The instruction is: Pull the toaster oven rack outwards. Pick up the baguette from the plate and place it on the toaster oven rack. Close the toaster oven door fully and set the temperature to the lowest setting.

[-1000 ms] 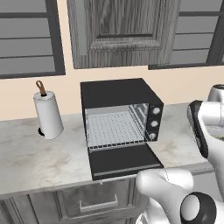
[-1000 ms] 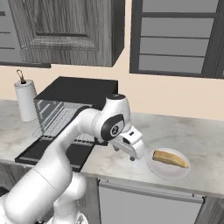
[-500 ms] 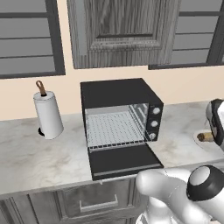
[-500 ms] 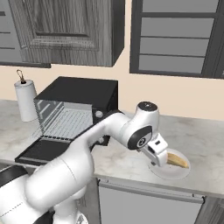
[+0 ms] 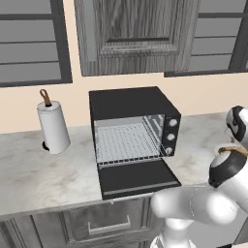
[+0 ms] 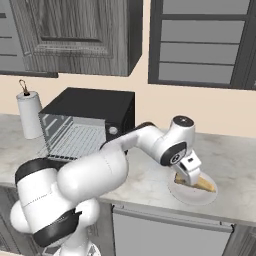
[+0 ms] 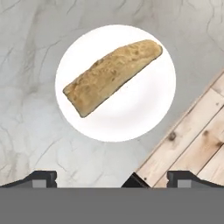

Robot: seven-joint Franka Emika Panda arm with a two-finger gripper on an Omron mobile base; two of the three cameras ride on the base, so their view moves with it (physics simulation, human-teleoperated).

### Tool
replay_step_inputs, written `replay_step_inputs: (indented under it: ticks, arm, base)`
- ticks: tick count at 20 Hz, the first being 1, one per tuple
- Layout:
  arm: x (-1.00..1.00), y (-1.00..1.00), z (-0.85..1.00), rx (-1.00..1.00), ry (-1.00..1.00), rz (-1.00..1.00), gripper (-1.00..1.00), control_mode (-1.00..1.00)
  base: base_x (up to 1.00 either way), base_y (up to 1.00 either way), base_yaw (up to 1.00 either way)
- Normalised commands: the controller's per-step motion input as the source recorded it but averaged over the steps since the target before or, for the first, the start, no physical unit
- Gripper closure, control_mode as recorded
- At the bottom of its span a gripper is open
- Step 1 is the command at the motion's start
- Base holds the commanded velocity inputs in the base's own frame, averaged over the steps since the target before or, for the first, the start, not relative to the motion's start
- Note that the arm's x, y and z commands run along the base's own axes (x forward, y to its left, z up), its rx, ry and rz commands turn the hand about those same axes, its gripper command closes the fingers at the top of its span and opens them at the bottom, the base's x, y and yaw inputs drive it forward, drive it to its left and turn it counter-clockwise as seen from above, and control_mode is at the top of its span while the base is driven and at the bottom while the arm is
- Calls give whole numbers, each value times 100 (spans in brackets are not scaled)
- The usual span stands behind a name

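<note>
Diagonally: baguette long axis crosses plate.

The arm was glossy white, built of fat rounded segments that swelled like capsules. Dark grey to black bands ringed its joints, and a flat black disc capped the wrist joint on top. The gripper was a small white block. Its two finger tips were dark and squared, with paler grey faces.
</note>
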Motion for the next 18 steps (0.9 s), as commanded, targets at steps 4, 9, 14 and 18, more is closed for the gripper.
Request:
replay_step_inputs:
  ticks: [4,9,14,18]
  arm:
    - [24,-57,-27,1,0,-9,-100,-100]
    - [38,-30,-25,0,0,-5,-100,-100]
    - [31,-24,-36,2,0,-7,-100,-100]
    - [36,-5,-24,1,0,-7,-100,-100]
  base:
    - [0,0,0]
    - [0,0,0]
    - [0,0,0]
    - [0,0,0]
